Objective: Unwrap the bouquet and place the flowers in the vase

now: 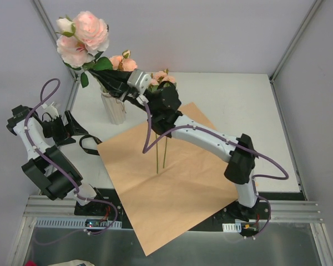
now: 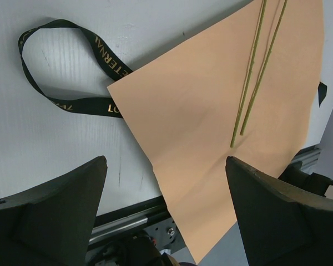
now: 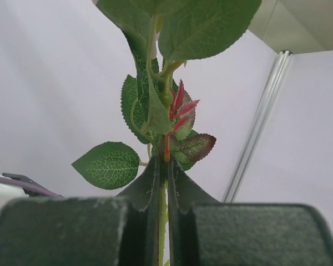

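one rose stem (image 3: 150, 105) clamped in shut right gripper (image 3: 162, 166), held up near vase (image 1: 113, 108), lower end at vase mouth | step: loading flowers, unwrap looks done, vase holds some roses | next: let the stem go in the vase | ribbon (image 2: 77, 104) loose on table | left gripper (image 2: 166, 163) jaws wide apart, empty

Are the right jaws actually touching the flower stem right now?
Touching. The right wrist view shows the right gripper with its jaws pressed shut on the green flower stem, no gap either side.
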